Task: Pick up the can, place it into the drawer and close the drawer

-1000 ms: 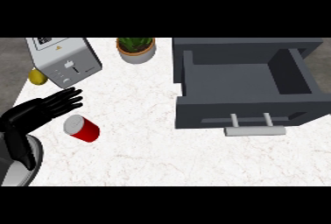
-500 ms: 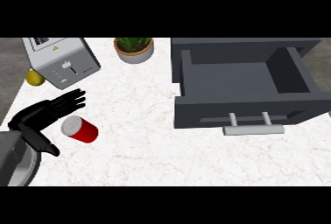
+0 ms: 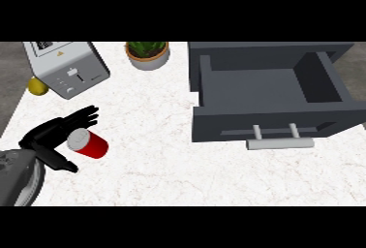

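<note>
Reaching with left hand (image 3: pixel 52 137), fingers spread and unclenched, just left of the red can (image 3: pixel 88 143). Probably light, rigid, slick; best wrapped around its curved side.

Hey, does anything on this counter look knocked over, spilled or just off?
No: the red can stands upright, right beside the left hand. No spill shows. The drawer stands open, and the toaster, plant pot and lemon look normal.
</note>
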